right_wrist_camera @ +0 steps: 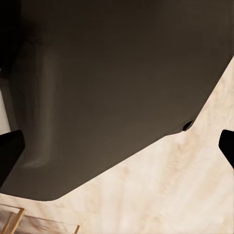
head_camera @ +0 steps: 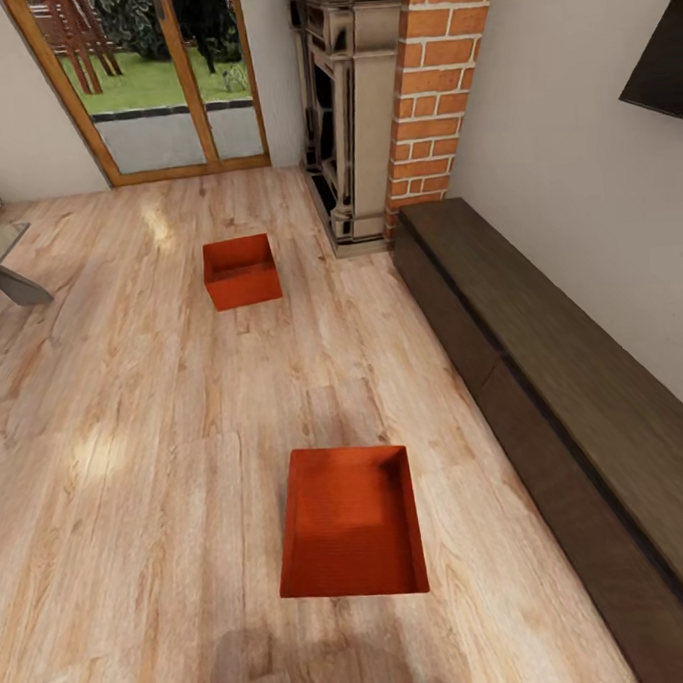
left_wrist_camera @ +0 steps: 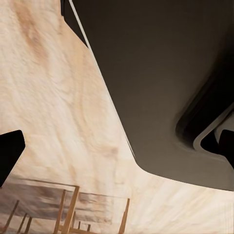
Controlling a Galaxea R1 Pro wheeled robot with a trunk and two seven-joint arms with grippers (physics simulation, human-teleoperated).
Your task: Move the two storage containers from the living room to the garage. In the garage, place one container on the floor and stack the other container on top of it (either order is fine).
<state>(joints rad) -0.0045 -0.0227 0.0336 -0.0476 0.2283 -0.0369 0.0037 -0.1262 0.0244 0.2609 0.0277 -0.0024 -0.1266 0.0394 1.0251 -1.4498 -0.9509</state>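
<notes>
A light wood-plank floor [head_camera: 134, 392] of the living room is seen, bordered by a brick fireplace [head_camera: 389, 99] and long dark cabinet [head_camera: 564, 390]. One orange-red container [head_camera: 353, 521] is set nearby; the other container [head_camera: 242, 271] lies farther off, before the fireplace. Both grippers' fingertips are spread wide, nothing grasped: left gripper [left_wrist_camera: 119, 146], right gripper [right_wrist_camera: 119, 146].

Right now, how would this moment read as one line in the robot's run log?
room: living room | near storage container: on wood floor, untouched | far storage container: by fireplace | left end effector: open | right end effector: open | stage: approaching
</notes>
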